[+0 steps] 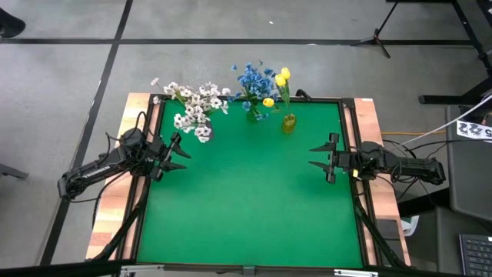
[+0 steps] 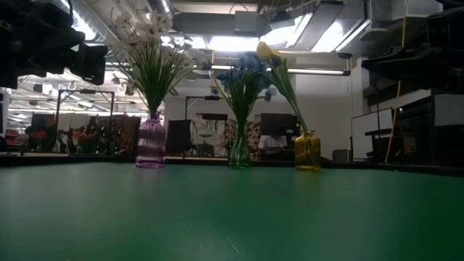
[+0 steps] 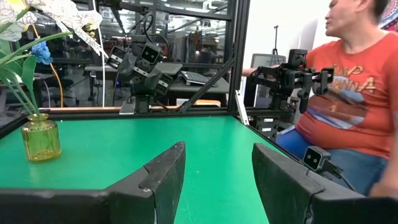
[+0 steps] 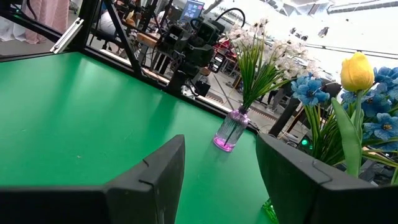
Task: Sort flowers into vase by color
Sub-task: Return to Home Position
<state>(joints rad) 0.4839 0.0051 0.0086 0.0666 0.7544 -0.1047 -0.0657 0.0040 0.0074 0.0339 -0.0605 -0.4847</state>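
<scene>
Three vases stand in a row on their bases near the far edge of the green table [image 1: 246, 200]. White flowers [image 2: 154, 43] stick into a purple vase [image 2: 151, 141], blue flowers [image 2: 243, 72] into a green vase [image 2: 239, 152], and yellow buds [image 2: 267, 51] into a yellow vase [image 2: 307, 151]. My left gripper [image 1: 181, 151] hovers open at the table's left edge, close to the white flowers [image 1: 196, 108]. At the right edge my right gripper [image 1: 320, 157] hovers open. Nothing lies between either pair of fingers [image 3: 163, 177] [image 4: 155, 174].
Black frame rails run along the table's sides [image 1: 350, 138]. A person in an orange shirt [image 3: 348, 93] sits beyond the table's near side. The middle and near parts of the green surface carry no objects.
</scene>
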